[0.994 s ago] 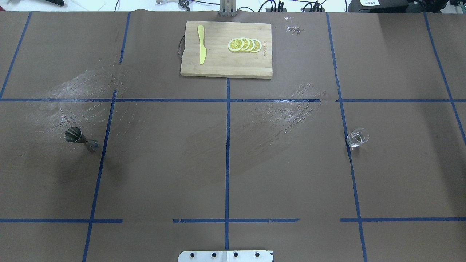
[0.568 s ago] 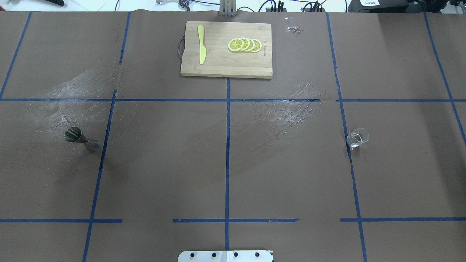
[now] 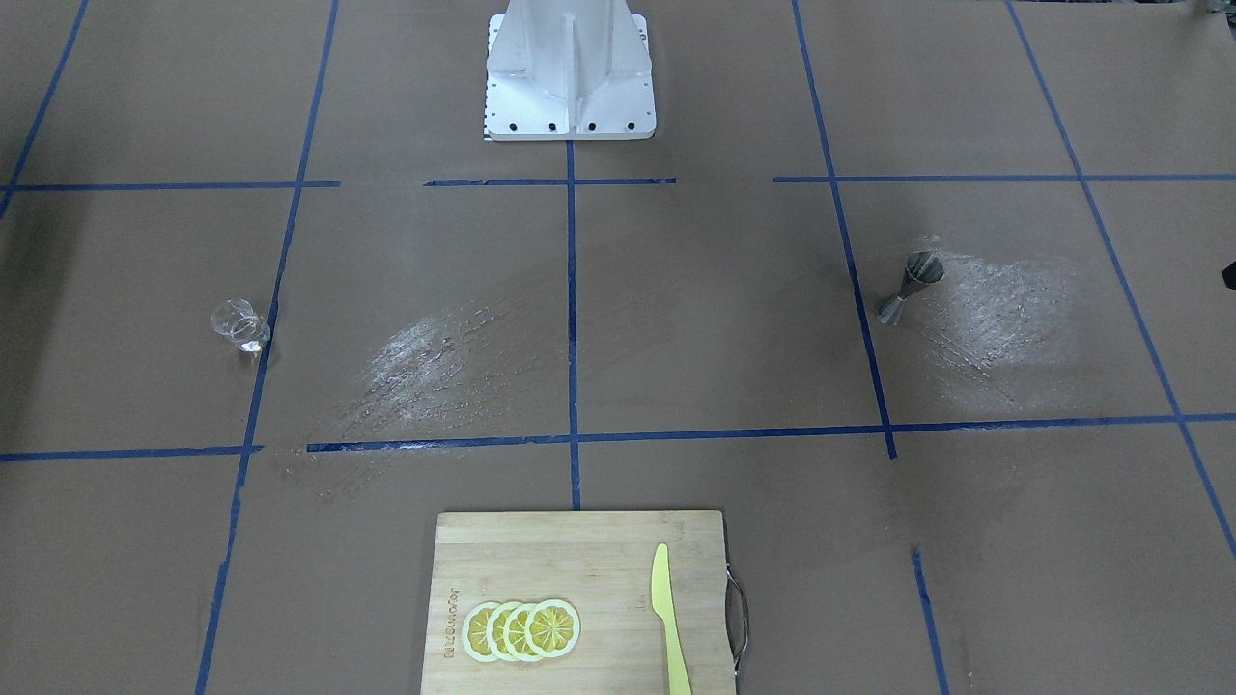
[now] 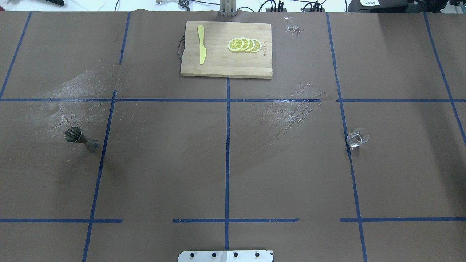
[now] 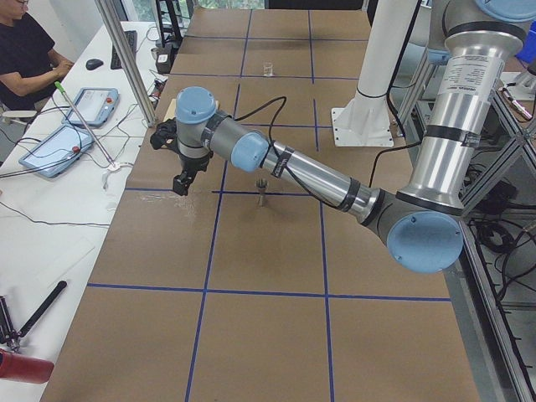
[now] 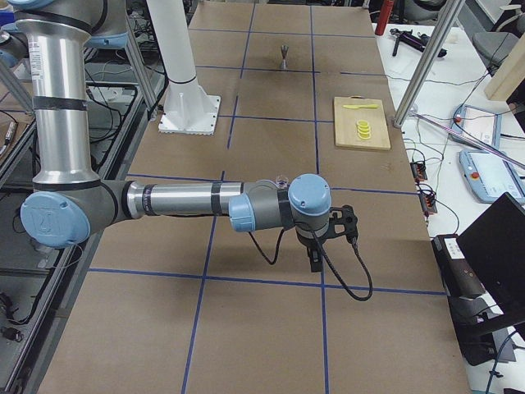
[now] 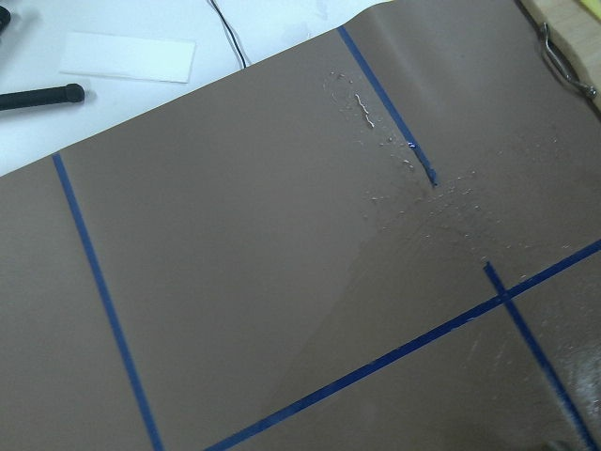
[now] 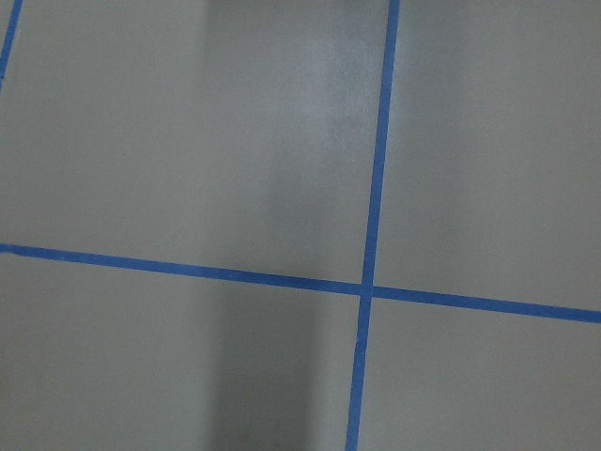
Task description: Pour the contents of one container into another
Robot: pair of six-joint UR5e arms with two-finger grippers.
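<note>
The clear glass tumbler [image 4: 357, 137] stands upright on the brown table at the right, on a blue tape line; it also shows in the front-facing view [image 3: 239, 324]. The grey steel jigger [image 4: 81, 139] stands upright at the left, also seen from the front [image 3: 911, 287] and from the left end [image 5: 262, 191]. My left gripper [image 5: 180, 182] hangs above the table beyond the jigger, apart from it. My right gripper [image 6: 316, 261] hovers past the tumbler near the table's end. Neither shows in the overhead or front views, so I cannot tell whether they are open or shut.
A wooden cutting board [image 4: 225, 69] at the far middle carries lemon slices [image 4: 244, 44] and a yellow knife [image 4: 201, 44]. Wet smears [image 4: 280, 112] mark the paper. The robot base plate [image 3: 570, 106] sits at the near edge. An operator [image 5: 25, 59] sits beside the table.
</note>
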